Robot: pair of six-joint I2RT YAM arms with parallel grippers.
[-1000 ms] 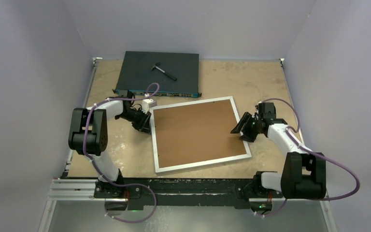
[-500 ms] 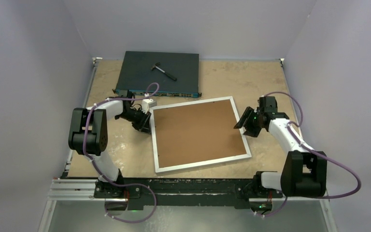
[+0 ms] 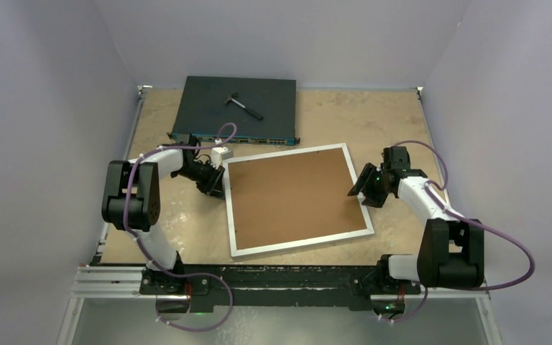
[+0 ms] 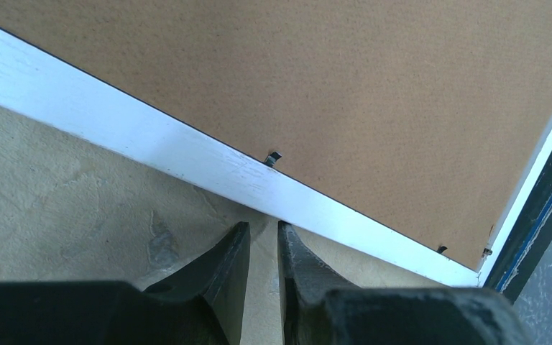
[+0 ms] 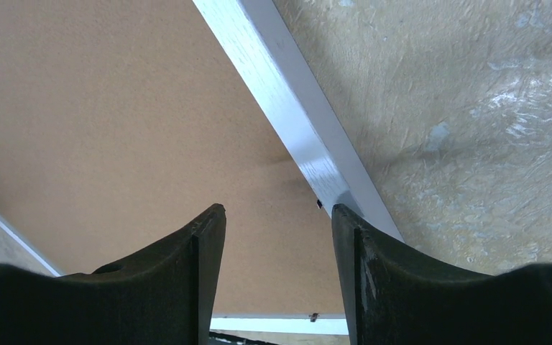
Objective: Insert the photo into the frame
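Top external view: on the table (image 3: 374,122) the frame (image 3: 302,243) lies face down, the brown backing board (image 3: 295,194) filling it. The photo shows nowhere, so whether it already sits under the board cannot be told. If it does, what is left is probably the retaining clips.

The left arm reaches low to the frame's left edge. The left gripper (image 4: 262,226) is empty, its fingers narrow, tips just beside the white border near a small tab (image 4: 273,157). The right gripper (image 5: 277,212) hovers over the right edge with fingers wide and empty.
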